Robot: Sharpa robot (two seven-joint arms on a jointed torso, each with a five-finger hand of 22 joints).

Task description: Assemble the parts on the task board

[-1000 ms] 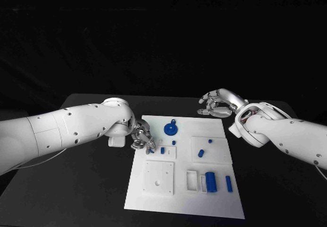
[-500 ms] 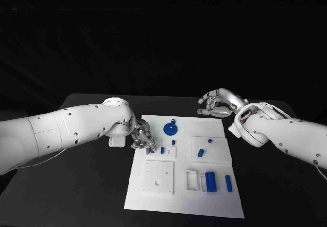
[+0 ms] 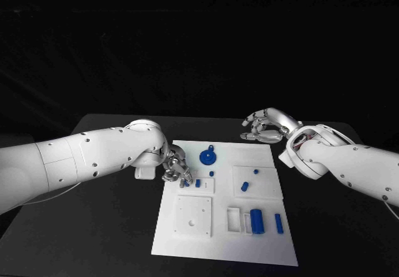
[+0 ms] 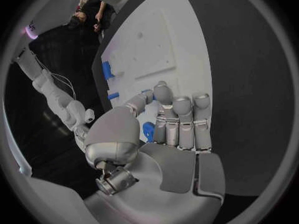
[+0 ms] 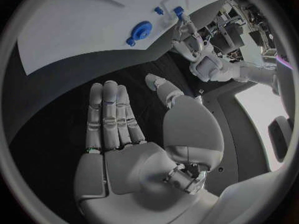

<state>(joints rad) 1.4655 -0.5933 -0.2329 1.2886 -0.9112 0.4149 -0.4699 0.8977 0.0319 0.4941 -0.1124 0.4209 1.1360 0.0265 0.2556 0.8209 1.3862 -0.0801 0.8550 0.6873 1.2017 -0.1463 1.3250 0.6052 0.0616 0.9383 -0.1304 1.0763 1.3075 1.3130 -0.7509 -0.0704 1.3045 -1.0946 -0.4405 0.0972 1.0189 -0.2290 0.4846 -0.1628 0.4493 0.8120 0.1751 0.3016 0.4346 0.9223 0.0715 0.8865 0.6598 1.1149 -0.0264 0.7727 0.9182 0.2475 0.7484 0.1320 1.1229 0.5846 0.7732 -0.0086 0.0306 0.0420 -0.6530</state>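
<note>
The left hand (image 3: 174, 168) partly hides a blue part (image 3: 183, 183).

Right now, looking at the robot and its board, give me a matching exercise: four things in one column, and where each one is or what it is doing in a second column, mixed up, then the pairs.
Things:
1. left robot hand
2. right robot hand
3. round blue disc
4. long blue cylinder

Places or states:
A. lying near the near right corner of the task board
B. empty, over the black table beyond the task board
C. on the task board's far part
D. fingers part closed above a small blue part at the task board's left side

Pairs: 1-D, 2-B, 3-C, 4-A.
</note>
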